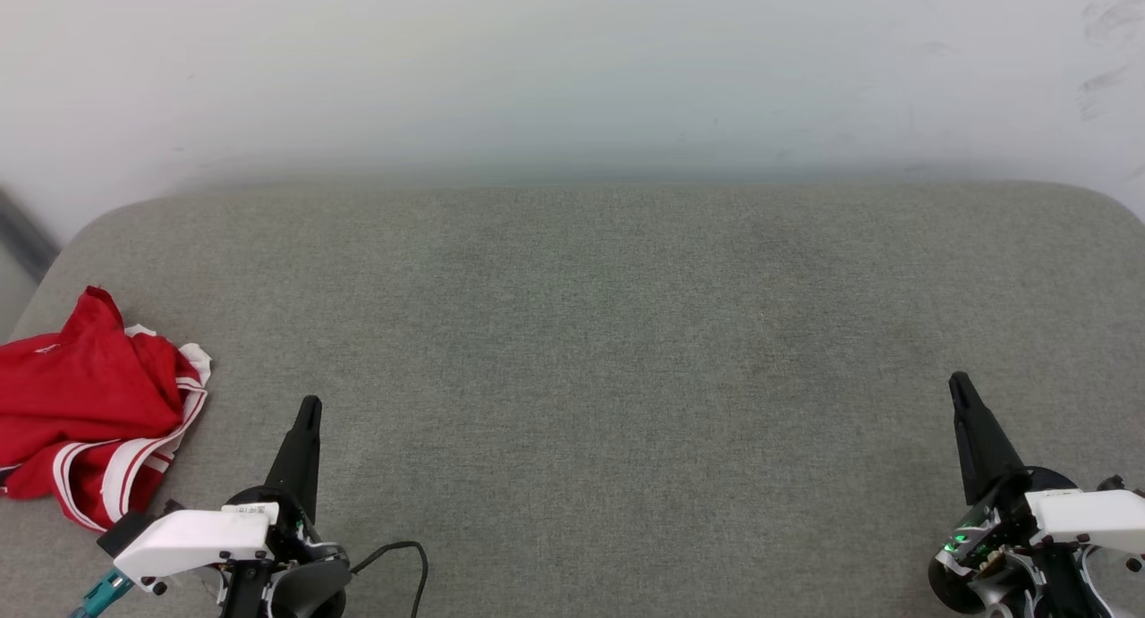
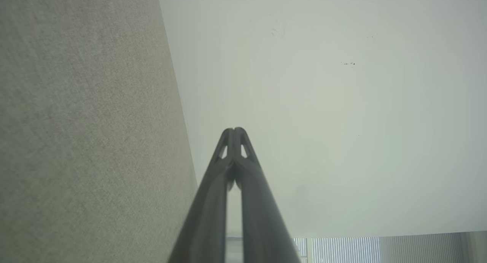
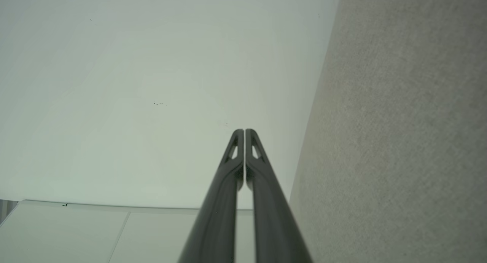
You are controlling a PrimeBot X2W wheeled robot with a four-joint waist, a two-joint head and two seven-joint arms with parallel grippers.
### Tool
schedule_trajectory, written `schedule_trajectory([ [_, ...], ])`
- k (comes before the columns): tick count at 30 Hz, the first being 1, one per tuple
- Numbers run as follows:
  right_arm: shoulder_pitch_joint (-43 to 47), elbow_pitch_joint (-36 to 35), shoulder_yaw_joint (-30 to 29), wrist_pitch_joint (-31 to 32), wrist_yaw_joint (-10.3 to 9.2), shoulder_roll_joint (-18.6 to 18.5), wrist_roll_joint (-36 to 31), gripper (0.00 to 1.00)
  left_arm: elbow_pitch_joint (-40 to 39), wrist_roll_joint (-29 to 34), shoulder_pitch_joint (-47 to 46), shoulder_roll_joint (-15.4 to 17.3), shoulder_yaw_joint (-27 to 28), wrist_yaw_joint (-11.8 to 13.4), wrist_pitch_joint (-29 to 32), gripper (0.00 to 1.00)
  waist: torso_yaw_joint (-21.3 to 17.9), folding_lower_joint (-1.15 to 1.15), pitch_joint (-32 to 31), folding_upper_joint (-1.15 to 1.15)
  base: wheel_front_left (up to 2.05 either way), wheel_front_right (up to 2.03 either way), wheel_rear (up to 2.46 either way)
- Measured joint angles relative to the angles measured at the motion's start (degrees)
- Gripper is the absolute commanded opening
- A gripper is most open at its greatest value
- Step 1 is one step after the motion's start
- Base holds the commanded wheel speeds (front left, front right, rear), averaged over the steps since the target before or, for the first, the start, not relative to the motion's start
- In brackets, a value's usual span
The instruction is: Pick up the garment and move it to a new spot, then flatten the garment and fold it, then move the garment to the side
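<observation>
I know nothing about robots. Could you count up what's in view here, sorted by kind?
Clothing: 1, the garment, crumpled at the left edge.
Grippers: 2, the left gripper and the right gripper, both shut, holding nothing.
Surfaces: 1, the grey fabric surface.
Total: 4.

Crumpled bright red fabric garment with white striped trim runs off the head view's left edge, and its own folds hide most of it. My left gripper and right gripper each read as one dark spike, one finger hiding the other; the bottom edge cuts both bodies. The thin black cable and small teal part are cut there too. Blurred dark grey strip at left edge, can't tell what. In the left wrist view, my fingers blur toward the bottom, and the pale ribbed panel is cut off.
</observation>
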Motion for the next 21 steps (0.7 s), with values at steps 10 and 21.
schedule_trajectory([
  [10, 0.0, 0.0, 0.0, 0.0, 0.00, 0.0, 0.0, 0.00, 0.0, 0.0, 0.0, 0.0, 0.0, 0.0, 0.0, 0.00, 0.0, 0.00, 0.0, 0.00, 0.00, 0.00, 0.00],
  [21, 0.0, 0.0, 0.0, 0.0, 0.00, 0.0, 0.0, 0.00, 0.0, 0.0, 0.0, 0.0, 0.0, 0.0, 0.0, 0.00, 0.0, 0.00, 0.0, 0.00, 0.00, 0.00, 0.00],
])
